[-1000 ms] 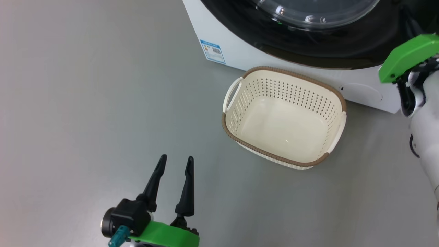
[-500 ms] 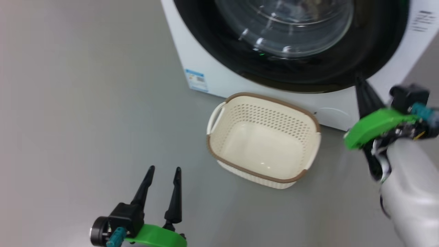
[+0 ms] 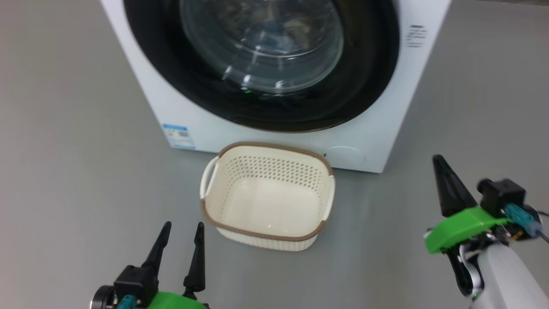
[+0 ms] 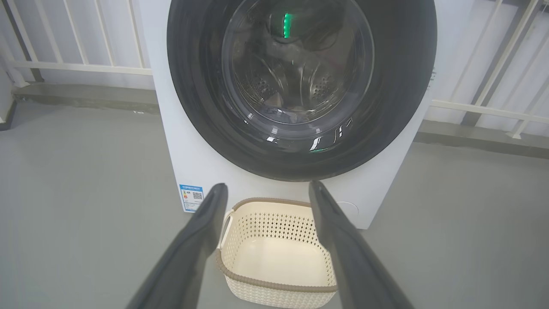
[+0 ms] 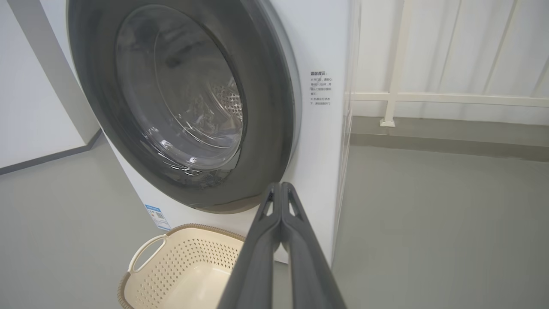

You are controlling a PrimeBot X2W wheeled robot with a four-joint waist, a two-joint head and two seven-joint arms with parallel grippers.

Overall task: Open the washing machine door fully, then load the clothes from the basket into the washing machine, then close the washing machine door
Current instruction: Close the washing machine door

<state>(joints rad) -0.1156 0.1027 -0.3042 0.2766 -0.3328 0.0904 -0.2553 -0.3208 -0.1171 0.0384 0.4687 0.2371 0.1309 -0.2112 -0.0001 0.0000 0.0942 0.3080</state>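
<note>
The washing machine (image 3: 146,98) stands ahead with its door (image 3: 369,77) shut flat against the front, black rim around the glass. Dim shapes lie behind the glass; I cannot tell whether they are the clothes. The basket (image 3: 274,148) sits on the floor right before the machine and holds nothing. My left gripper (image 3: 183,225) is open at the lower left, short of the basket. My right gripper (image 3: 437,159) is shut at the lower right, clear of the machine. The left wrist view has the open left gripper (image 4: 268,185) framing the basket (image 4: 274,201). In the right wrist view, the shut right gripper (image 5: 277,185) points at the door's (image 5: 270,128) lower right rim.
Grey floor (image 3: 68,171) spreads left and right of the machine. A white railing (image 4: 77,68) and wall run behind it. A blue sticker (image 3: 178,136) marks the machine's lower left front and a round cap (image 3: 345,155) sits low on the right.
The head camera has swung up, so more of the machine shows. My right gripper has drawn back from the door's right edge to the lower right. The door stays shut.
</note>
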